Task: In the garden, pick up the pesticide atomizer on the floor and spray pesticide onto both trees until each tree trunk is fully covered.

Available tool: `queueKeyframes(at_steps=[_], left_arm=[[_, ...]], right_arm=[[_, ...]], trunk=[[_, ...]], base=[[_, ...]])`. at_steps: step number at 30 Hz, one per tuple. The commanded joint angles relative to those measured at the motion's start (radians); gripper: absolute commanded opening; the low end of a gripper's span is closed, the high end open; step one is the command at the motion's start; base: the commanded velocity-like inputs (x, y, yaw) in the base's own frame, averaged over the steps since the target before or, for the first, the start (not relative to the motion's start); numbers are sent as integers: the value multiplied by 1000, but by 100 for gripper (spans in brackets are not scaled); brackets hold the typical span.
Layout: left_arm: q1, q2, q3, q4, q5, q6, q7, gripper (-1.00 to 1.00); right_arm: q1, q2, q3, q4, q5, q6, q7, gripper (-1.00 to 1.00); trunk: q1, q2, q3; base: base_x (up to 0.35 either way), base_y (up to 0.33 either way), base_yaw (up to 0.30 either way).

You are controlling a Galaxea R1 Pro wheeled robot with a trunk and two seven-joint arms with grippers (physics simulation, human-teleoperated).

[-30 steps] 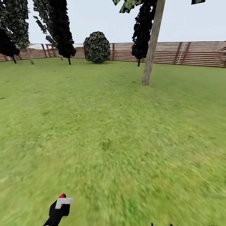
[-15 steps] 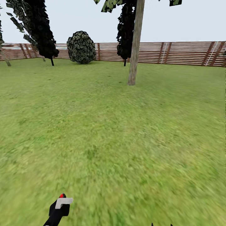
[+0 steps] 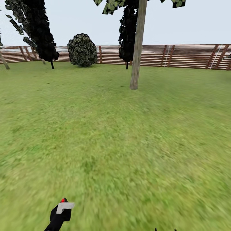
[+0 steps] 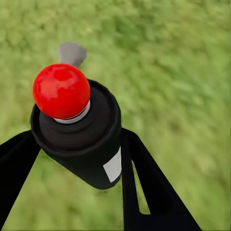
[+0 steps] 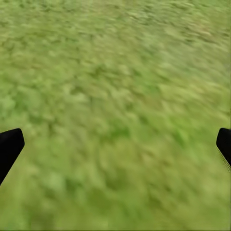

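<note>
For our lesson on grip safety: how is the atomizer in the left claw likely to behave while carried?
The pesticide atomizer looks like a stiff, rounded black body, so it probably won't flex. Its smooth, glossy surface and red tip suggest that it could slip or twist. The left claw grips it from both sides, so it seems fairly secure.

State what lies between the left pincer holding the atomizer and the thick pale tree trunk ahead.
Bare green lawn, as the head view shows: nothing stands between the left pincer, shut on the pesticide atomizer, and the tree trunk.
</note>
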Motion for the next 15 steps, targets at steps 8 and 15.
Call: queueKeyframes(at_steps=[8, 15], left_arm=[[0, 0, 0, 0, 0, 0, 0, -100], [0, 0, 0, 0, 0, 0, 0, -100]], right_arm=[[0, 0, 0, 0, 0, 0, 0, 100], [0, 0, 0, 0, 0, 0, 0, 100]], trunk=[[0, 0, 0], [0, 0, 0]], base=[[313, -93, 0], [313, -106, 0]])
